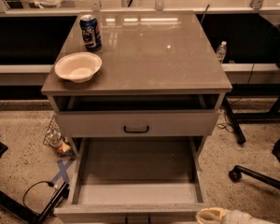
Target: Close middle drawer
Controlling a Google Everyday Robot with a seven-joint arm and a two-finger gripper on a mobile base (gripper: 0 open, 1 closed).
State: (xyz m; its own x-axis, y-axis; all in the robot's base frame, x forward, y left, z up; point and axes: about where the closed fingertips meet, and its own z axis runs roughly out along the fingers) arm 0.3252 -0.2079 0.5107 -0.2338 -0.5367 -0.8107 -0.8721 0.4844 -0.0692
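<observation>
The middle drawer (135,169) is pulled far out of the grey cabinet (144,50). Its long shallow tray is empty, and its front panel (107,213) lies at the bottom edge of the camera view with the handle cut off. Above it, another grey drawer (98,123) with a small black bar handle (136,129) sits almost in. My gripper (213,215) shows only as a pale tip at the bottom edge. It is right by the right end of the open drawer's front, and most of it is out of view.
A blue can (90,31) and a white bowl (78,67) stand on the cabinet top at the left. A water bottle (220,52) is on the white ledge behind at the right. A chair base with a wheel (234,174) is at the right. Litter (56,141) and black cables (37,195) lie at the left.
</observation>
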